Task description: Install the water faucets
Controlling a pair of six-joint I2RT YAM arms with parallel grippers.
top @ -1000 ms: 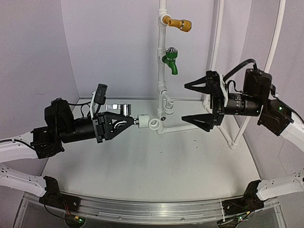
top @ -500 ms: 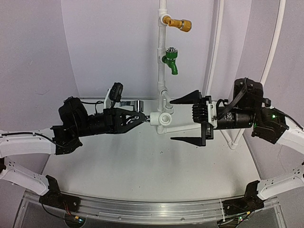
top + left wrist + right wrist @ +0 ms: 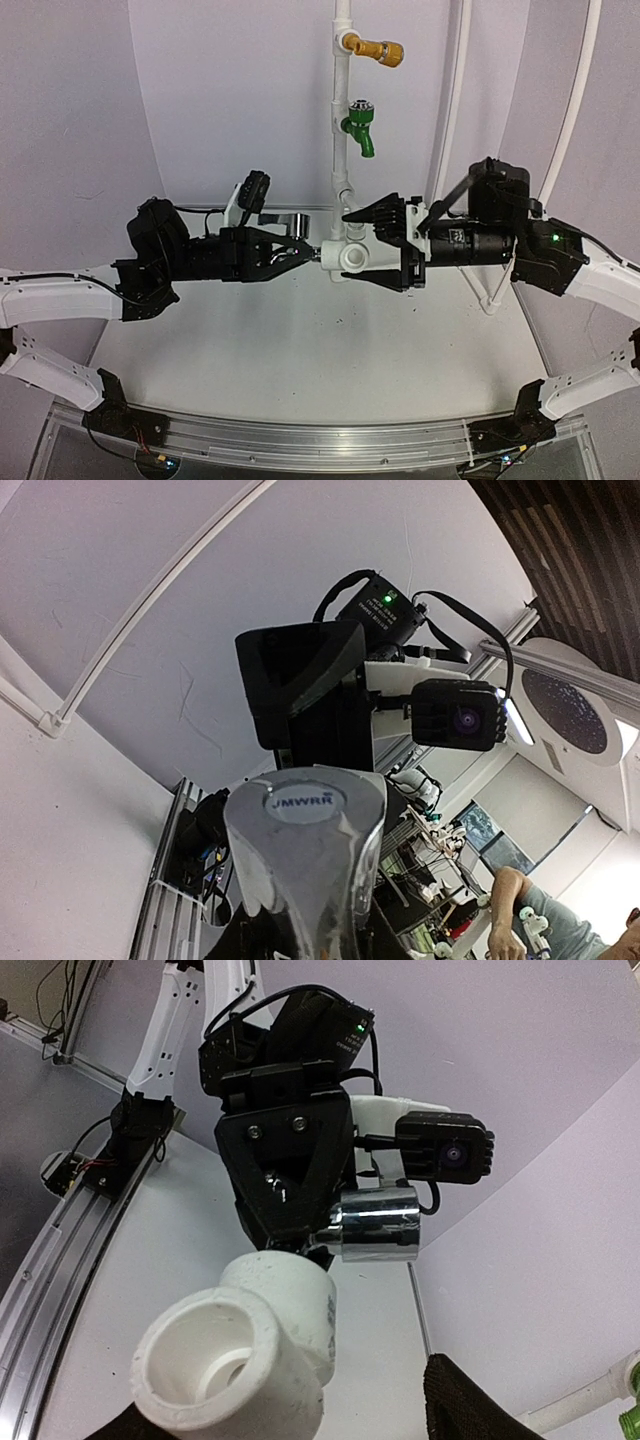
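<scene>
My left gripper (image 3: 300, 250) is shut on the silver tap (image 3: 290, 222) and holds it level in the air at the centre. The white fitting (image 3: 348, 256) sits on the tap's end, its round socket facing the right wrist camera. My right gripper (image 3: 375, 245) is open, one finger above the fitting and one below it. In the right wrist view the fitting (image 3: 240, 1350) fills the space between my fingers, with a gap to the right finger (image 3: 475, 1400); the tap (image 3: 378, 1223) lies behind it. In the left wrist view the tap's lever handle (image 3: 305, 840) fills the foreground.
An upright white pipe (image 3: 342, 150) stands behind the grippers. It carries a yellow-brass tap (image 3: 378, 48) at the top and a green tap (image 3: 360, 130) below. A socket branch (image 3: 347, 208) is just above the fitting. A white pipe frame (image 3: 488, 290) stands at the right.
My left gripper rose and moved right with the tap and fitting. My right gripper swung left and turned, and its jaws narrowed from wide open to either side of the fitting.
</scene>
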